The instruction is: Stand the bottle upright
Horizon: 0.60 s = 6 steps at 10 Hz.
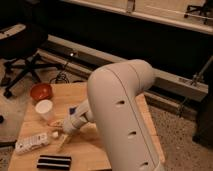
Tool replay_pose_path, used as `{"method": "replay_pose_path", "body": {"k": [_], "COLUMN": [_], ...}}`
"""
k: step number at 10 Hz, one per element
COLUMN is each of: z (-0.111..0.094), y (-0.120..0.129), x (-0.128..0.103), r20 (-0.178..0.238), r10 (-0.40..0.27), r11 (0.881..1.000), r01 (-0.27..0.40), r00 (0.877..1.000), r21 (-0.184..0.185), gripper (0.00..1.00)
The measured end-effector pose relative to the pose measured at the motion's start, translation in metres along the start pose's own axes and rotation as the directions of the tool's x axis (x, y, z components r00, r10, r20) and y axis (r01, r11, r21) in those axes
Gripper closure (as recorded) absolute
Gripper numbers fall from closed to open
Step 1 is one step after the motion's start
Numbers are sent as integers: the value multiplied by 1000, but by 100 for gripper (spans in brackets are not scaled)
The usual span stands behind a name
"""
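The bottle [32, 143] is a small white plastic one with faint dark markings. It lies on its side near the front left of the wooden table [95, 150]. My gripper [58, 137] hangs low over the table at the bottle's cap end, reaching in from the big white arm [122, 115]. Its fingers [63, 144] are spread open, with the bottle's cap end between them. The gripper stands close to the bottle, and I cannot tell whether they touch.
A white paper cup [45, 109] stands just behind the gripper, and a red bowl [41, 91] sits further back left. A black block with white stripes [54, 161] lies at the front edge. An office chair [22, 55] stands on the floor at left.
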Motion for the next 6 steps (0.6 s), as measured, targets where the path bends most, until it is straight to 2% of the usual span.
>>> {"method": "replay_pose_path", "body": {"k": [1,2,6], "z": [2,3,6], "y": [0,0,-4], "x": [1,2,5], "r20": [-1,3,27], "r10": [4,11,22], "r11": [1000,1000,1000], "r01": [-4,-11,-21], "r00": [1000,1000,999], "r21": [-4,-7,-15], "gripper": [20,25,65]}}
